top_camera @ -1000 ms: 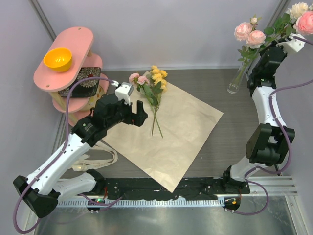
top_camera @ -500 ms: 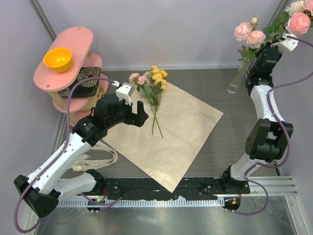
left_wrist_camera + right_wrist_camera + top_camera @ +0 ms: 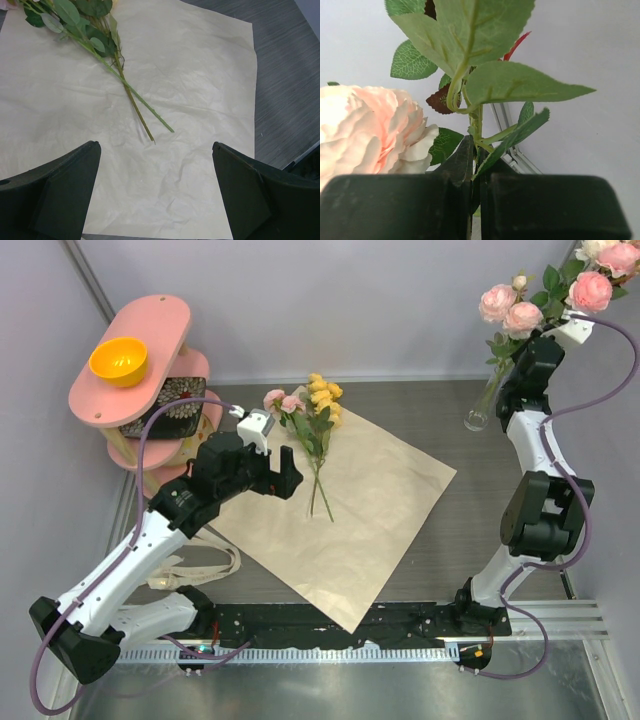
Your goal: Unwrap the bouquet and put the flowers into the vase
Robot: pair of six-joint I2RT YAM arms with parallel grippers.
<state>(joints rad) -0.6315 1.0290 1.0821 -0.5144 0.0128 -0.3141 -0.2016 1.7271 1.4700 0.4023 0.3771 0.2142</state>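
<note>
Several pink flowers (image 3: pixel 510 308) pinched tight in right gripper (image 3: pixel 476 160), near vase (image 3: pixel 481 408); left gripper (image 3: pixel 155 146) spread wide, empty, left of loose stems (image 3: pixel 135 100).

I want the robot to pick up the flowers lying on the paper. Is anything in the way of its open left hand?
No, nothing visible is in the way. The left gripper hangs open over the paper, and only bare paper lies between it and the stem ends of the flowers.

Pink and yellow flowers (image 3: pixel 318 415) lie on the unfolded kraft paper (image 3: pixel 375 530); pink blooms (image 3: pixel 510 310) stand in the clear vase (image 3: pixel 480 410).
</note>
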